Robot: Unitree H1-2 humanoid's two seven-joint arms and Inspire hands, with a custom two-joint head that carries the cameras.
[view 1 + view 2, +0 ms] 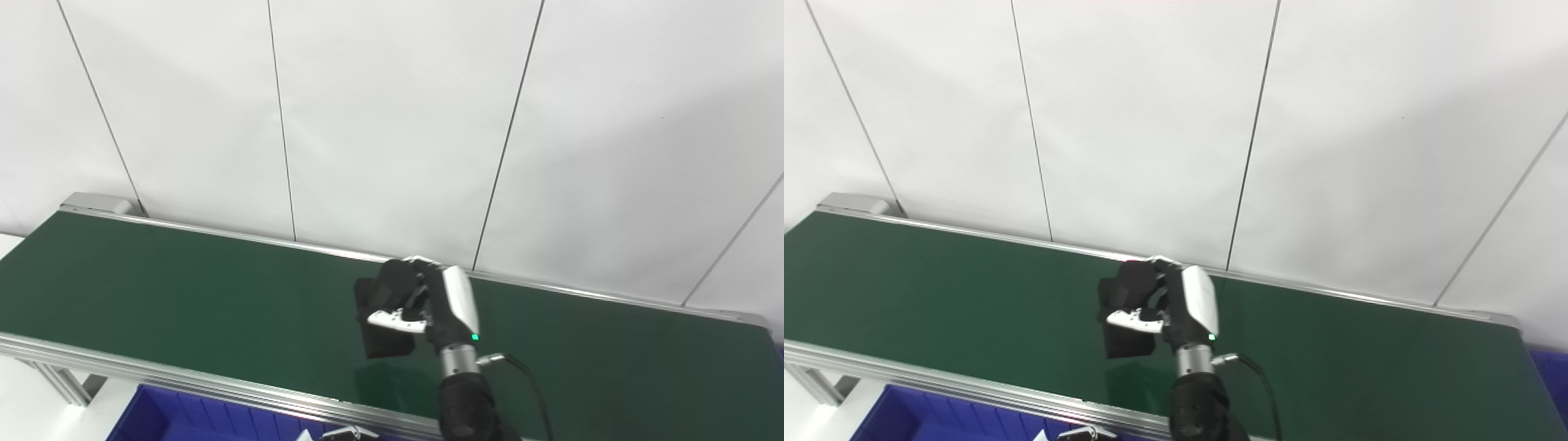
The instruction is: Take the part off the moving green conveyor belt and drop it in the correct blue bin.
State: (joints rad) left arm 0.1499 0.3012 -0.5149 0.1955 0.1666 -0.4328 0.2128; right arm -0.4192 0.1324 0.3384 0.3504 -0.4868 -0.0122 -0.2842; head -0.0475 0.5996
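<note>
The right hand (1167,306) closes around a black part (1124,327) over the green conveyor belt (937,294). Below the hand, past the belt's near rail, a blue bin (925,419) shows.

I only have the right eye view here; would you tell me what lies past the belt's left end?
Observer: The left eye view shows a white surface just beyond that end of the green conveyor belt.
Operator: Thank you. Does the left view show more of the belt's end edge?
Observer: Yes. There the edge slants from the grey end cap further toward the near side before the picture's border cuts it off.
</note>
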